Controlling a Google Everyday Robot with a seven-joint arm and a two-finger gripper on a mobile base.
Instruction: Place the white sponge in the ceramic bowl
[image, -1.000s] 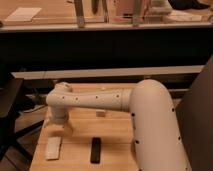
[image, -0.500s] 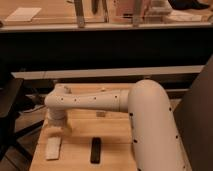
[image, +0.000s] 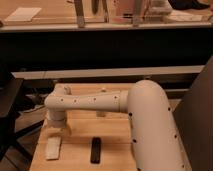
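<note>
Gripper (image: 59, 129) is noted as lowered toward the white sponge (image: 53, 148), which is left unmoved on the table (image: 117, 150) beside the black bar (image: 95, 150); grasp not yet judged made, its opening cannot be told, ceramic bowl not seen.

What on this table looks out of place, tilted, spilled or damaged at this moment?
Nothing stands out. The white sponge lies flat near the table's left front corner, and a black bar lies flat beside it, apart from it. The tool hangs just above and behind the sponge. The ceramic bowl is not in view.
</note>
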